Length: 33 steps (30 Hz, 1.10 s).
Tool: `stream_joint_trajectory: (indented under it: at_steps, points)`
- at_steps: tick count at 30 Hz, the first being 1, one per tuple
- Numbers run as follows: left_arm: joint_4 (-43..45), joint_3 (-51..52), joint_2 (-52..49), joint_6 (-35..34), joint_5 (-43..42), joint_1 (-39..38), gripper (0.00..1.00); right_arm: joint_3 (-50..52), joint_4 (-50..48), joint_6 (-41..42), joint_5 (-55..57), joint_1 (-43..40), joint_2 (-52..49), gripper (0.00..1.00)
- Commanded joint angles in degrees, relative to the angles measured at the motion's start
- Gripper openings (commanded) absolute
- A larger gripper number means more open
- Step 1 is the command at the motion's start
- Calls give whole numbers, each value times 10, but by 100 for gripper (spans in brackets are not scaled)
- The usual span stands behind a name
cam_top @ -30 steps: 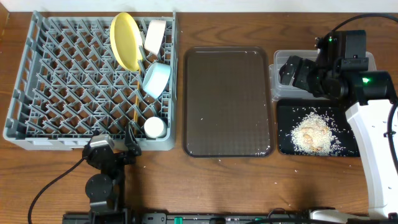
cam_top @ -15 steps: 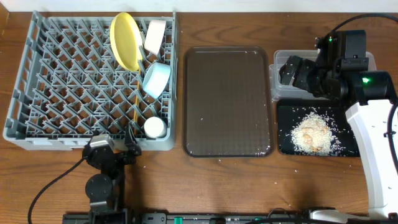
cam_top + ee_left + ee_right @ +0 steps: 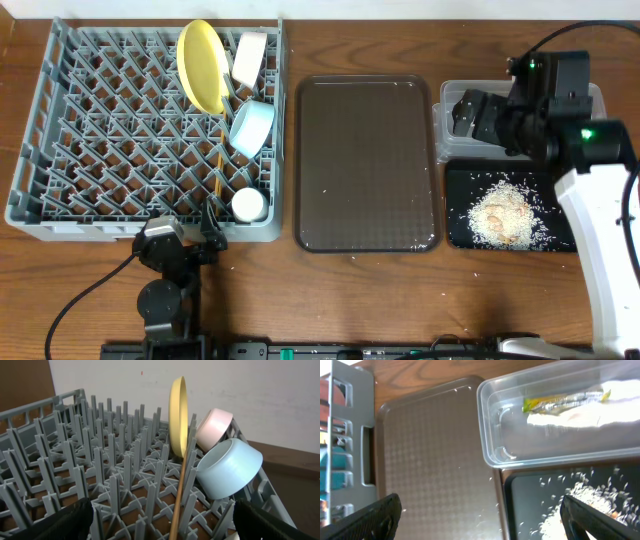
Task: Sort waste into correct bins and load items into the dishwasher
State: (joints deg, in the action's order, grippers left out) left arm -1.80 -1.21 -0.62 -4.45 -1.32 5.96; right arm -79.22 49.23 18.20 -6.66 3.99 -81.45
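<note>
Wooden table (image 3: 360, 290): dishes are racked in the dishwasher (image 3: 100, 110) toward ten o'clock, and wrappers (image 3: 560, 402) lie in the clear tub (image 3: 442, 95) toward two o'clock. Left hand (image 3: 212, 228) and right hand (image 3: 462, 112) are spread wide, empty. Sorting is judged finished; only withdrawal is called for.

Nudged slightly over the clear tub (image 3: 441, 93) since a second ago, going by the right gripper (image 3: 462, 112) and its dark housing. Also dropped a hair toward the near edge of the bench (image 3: 400, 290), judging by the green light (image 3: 590, 133) on the right arm (image 3: 600, 220).
</note>
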Motion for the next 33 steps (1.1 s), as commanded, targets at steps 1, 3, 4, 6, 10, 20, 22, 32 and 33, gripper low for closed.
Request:
stream_joint_trajectory:
  at_steps: [1,3,4,6,10,20,22,32,33]
  points:
    - [-22,10,3,3,5,3,89,59,-50,-91,13,7,71,99]
    - [-22,10,3,3,5,3,89,116,-105,-116,13,7,121,99]
    - [-22,10,3,3,5,3,90,148,-131,-122,13,7,147,99]
    - [-22,10,3,3,5,3,90,216,-188,-142,13,7,202,99]
    - [-22,10,3,3,5,3,89,370,-322,-181,13,7,321,99]
    - [-22,10,3,3,5,3,90,678,-497,-191,14,7,611,99]
    - [-22,10,3,3,5,3,89,707,-497,-191,17,7,656,99]
    - [-22,10,3,3,5,3,90,765,-497,-191,17,7,767,99]
    - [-22,10,3,3,5,3,90,767,-497,-191,17,7,770,99]
